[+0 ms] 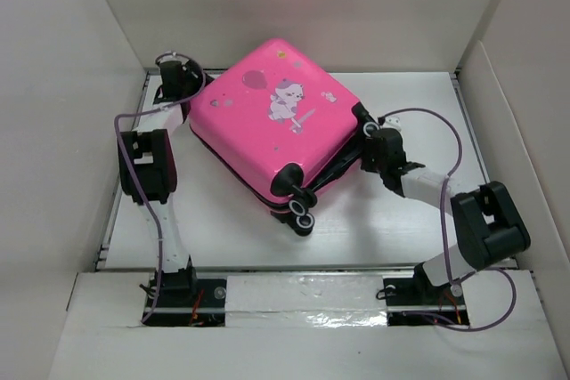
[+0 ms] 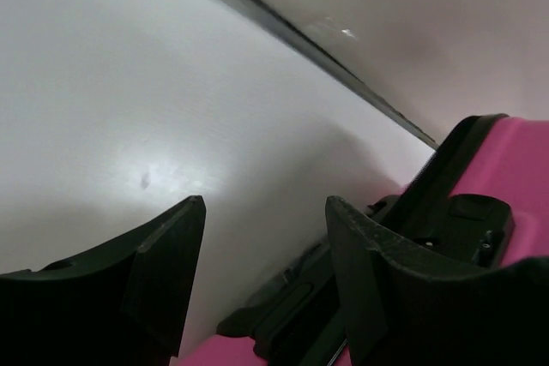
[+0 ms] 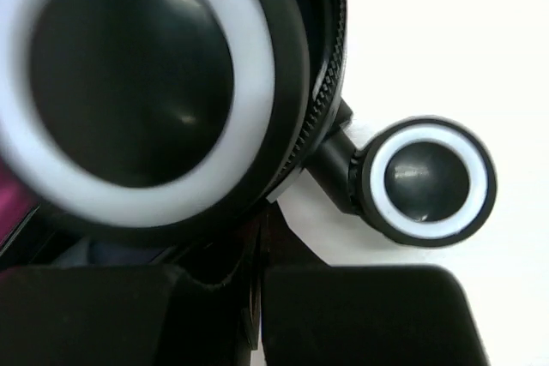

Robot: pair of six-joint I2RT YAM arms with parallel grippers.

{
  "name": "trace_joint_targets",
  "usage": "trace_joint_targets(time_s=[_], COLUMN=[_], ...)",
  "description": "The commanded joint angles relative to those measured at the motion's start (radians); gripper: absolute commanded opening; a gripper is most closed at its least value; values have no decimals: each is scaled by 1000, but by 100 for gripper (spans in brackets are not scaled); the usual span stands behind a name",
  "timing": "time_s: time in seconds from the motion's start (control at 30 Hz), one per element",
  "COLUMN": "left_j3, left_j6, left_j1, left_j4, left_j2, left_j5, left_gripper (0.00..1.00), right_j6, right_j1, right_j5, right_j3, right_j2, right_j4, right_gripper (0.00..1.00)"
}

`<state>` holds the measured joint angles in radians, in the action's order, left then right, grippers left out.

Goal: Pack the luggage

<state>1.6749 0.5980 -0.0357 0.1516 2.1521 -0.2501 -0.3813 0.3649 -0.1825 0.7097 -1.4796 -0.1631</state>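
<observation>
The bright pink luggage [image 1: 267, 117] lies flat on the white table, sticker side up, turned diagonally, its two shells nearly together with a dark gap along the right edge. Its black caster wheels [image 1: 305, 218] point toward me. My left gripper [image 1: 189, 95] is open at the luggage's far left corner; in the left wrist view its jaws [image 2: 264, 212] stand apart over the black trim and pink shell [image 2: 523, 160]. My right gripper [image 1: 370, 144] is at the luggage's right edge, jaws together [image 3: 262, 272], right against a large wheel [image 3: 129, 83] and a smaller one [image 3: 426, 179].
White walls [image 1: 80, 86] box in the table on the left, back and right. A dark rail [image 2: 300, 36] runs along the table's back edge. Bare table [image 1: 383, 220] lies in front of the luggage and to its right.
</observation>
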Motion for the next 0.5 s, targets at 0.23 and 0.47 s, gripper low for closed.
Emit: trace_joint_targets(time_s=[0.23,0.47], left_j3=[-739,-1140], left_j6=[161,209], left_j1=[223,425], left_j4=[233,261], left_j2=[-521,-885], left_j5=[196,389], left_gripper=[54,49], right_j6=[68,197], right_j1=[19,49], right_j5=[210,366], right_j3=[330,696], right_j2=[-169,-353], right_j4=[-101,184], right_gripper=[1,5])
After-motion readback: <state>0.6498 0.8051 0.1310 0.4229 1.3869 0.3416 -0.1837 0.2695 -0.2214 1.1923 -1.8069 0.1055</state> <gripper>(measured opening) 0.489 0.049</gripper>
